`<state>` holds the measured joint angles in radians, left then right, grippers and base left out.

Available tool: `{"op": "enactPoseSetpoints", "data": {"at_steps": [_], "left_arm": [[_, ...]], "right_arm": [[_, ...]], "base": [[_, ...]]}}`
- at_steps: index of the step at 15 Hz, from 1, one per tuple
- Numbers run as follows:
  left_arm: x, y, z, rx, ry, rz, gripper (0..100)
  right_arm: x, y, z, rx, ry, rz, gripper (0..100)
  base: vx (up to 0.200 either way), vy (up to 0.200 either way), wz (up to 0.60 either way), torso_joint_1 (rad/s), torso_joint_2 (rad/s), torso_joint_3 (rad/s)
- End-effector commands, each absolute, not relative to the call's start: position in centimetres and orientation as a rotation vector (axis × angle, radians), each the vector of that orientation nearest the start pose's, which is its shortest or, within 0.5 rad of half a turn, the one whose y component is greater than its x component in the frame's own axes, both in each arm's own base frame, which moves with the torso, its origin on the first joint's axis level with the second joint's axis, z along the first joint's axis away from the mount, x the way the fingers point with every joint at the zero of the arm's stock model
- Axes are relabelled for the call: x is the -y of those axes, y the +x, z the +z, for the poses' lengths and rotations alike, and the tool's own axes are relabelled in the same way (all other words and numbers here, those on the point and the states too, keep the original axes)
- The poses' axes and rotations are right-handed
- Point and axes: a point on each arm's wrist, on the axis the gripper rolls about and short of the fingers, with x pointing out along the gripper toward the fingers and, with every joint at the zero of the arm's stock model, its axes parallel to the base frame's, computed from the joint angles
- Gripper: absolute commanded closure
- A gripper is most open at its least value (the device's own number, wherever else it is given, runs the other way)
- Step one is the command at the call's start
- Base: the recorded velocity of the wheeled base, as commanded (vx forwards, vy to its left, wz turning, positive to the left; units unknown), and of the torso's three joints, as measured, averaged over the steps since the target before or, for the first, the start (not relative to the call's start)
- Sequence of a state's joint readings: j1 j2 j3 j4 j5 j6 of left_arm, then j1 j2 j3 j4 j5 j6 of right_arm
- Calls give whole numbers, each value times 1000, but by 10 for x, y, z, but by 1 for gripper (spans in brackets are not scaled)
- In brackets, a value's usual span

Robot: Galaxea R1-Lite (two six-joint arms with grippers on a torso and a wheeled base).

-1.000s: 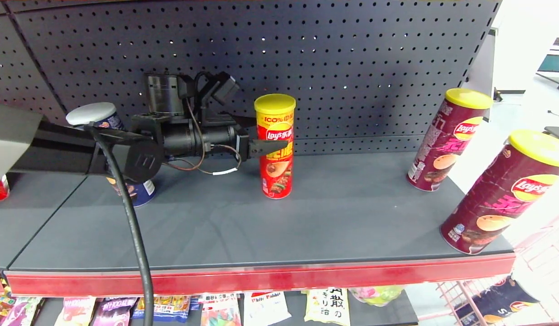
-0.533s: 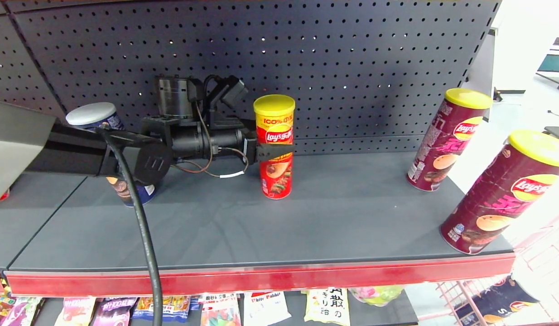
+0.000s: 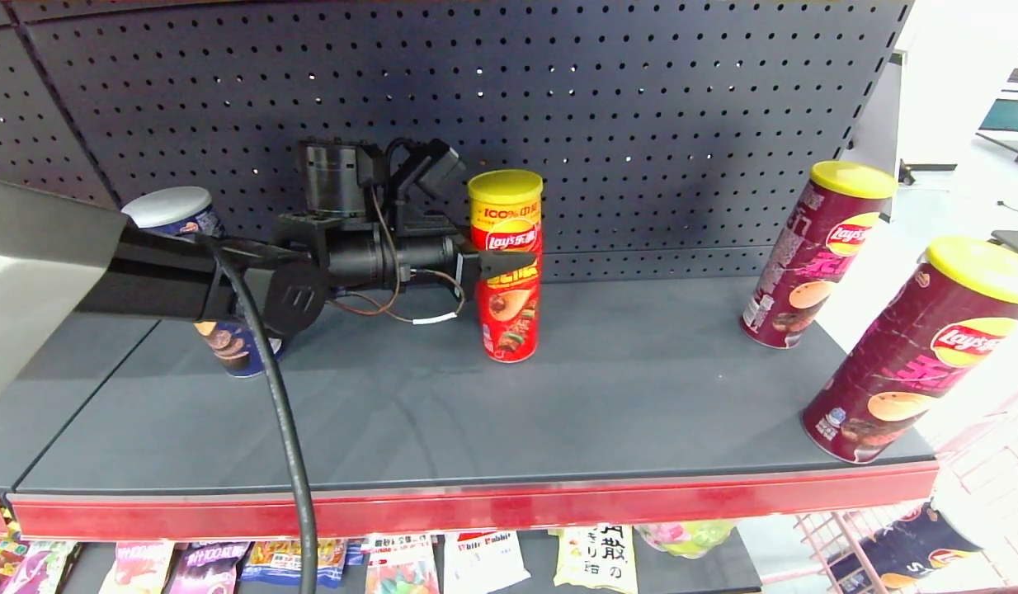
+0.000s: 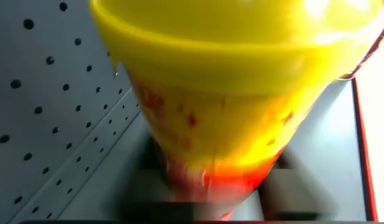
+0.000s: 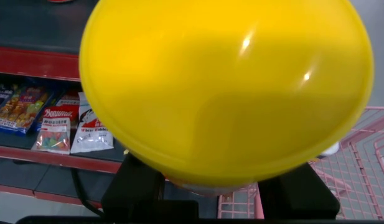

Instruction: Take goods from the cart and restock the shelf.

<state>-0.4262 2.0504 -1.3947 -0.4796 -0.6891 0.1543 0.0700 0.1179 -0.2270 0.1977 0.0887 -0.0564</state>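
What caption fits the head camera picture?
Left pincer holds a yellow-lidded red chip can upright on the grey shelf.

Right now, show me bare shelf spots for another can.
Widest gap: bare shelf between the red can in the left tool and the rear maroon can. Front strip left of the front maroon can is free too. Crowded: left end, blue can behind the arm.

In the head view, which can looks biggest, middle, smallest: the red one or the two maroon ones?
1. Front maroon can: largest, though nearest the camera.
2 and 3. Back maroon can and red can: nearly alike, too close to rank.
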Motion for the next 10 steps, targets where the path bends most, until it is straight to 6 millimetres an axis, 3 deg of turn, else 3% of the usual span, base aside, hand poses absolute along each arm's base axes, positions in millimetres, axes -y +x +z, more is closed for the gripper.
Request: {"op": "enactPoseSetpoints", "data": {"at_steps": [1, 3, 5, 7, 10], "left_arm": [[185, 370, 207, -93, 113, -1131, 100], [181, 359, 212, -94, 105, -1160, 100], [171, 334, 215, -112, 91, -1248, 100], [173, 313, 213, -130, 90, -1288, 100], [178, 300, 210, -142, 93, -1315, 100]], "right_arm": [[0, -31, 121, -83, -56, 162, 100], [0, -31, 121, -81, -56, 162, 100], [0, -31, 121, -81, -56, 163, 100], [0, -31, 121, -81, -56, 163, 100], [0, -31, 122, -78, -56, 163, 100]], "base": [[0, 0, 0, 0, 0, 0], [0, 0, 0, 0, 0, 0], [0, 0, 0, 0, 0, 0], [0, 0, 0, 0, 0, 0], [0, 0, 0, 0, 0, 0]]}}
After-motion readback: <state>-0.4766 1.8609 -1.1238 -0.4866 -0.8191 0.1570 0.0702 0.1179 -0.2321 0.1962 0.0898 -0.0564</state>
